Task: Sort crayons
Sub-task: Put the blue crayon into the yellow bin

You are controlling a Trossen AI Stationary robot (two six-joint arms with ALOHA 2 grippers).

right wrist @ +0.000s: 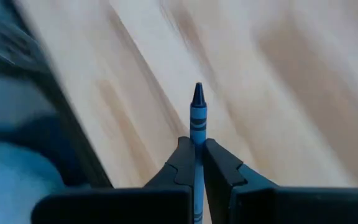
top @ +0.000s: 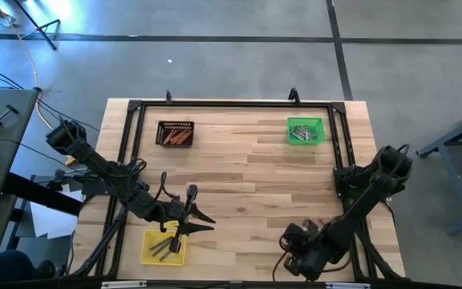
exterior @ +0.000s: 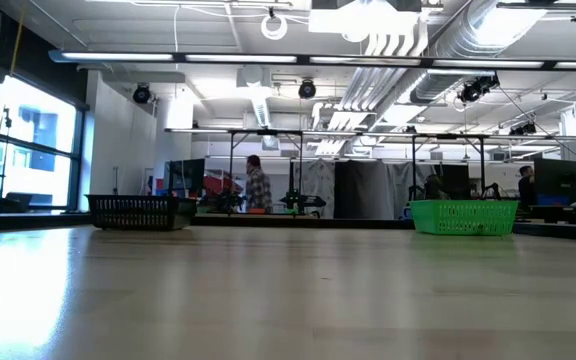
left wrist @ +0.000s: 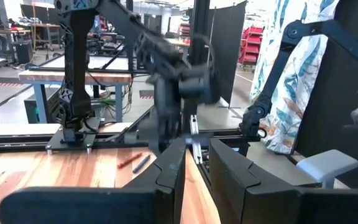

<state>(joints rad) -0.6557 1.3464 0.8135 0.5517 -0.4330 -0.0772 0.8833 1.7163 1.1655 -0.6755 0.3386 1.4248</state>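
My right gripper is shut on a blue crayon over the table's near right part; it also shows in the high view. My left gripper stands open and level with nothing between its fingers, just beyond the yellow tray, which holds a few dark crayons. A red crayon and a blue one lie flat on the wood. Orange crayons fill the black tray. Grey ones lie in the green tray. My right gripper pinches the blue crayon's wrapped shaft between its two fingers. The crayon lies along the fingers, and its pointed tip sticks out past the fingertips. The fingers slant down from above, and the tip hangs clear of the wood.
A black frame runs round the table top, and both arms are mounted on it. The black tray and the green tray stand at the far edge. Bare wood lies between them and the arms. A person walks in the room behind.
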